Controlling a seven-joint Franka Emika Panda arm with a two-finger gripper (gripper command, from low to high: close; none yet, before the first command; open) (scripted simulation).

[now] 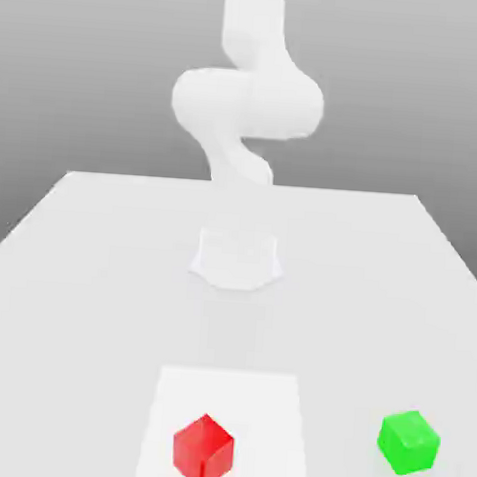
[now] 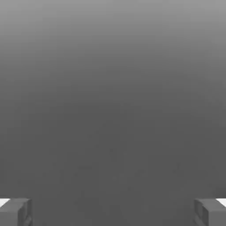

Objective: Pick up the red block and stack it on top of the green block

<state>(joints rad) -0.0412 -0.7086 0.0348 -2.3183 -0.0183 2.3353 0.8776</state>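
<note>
from the white square [image 1: 229, 392], the red block [image 1: 203, 453] sits on it, the green block [image 1: 409, 442] beside it; the gripper's [image 2: 113, 212] jaws are spread wide.

Pale table [image 1: 107, 314], broad, far edge narrower than near part. White square [image 1: 270, 415] on it, near exterior view's bottom edge, centred left to right; probably flat, hard to tell against pale top. Grey backdrop [image 1: 393, 93] behind table, darker lower down.

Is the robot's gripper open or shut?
It's open. In the hand view, the gripper's two fingers stand wide apart, with nothing between them.
</note>
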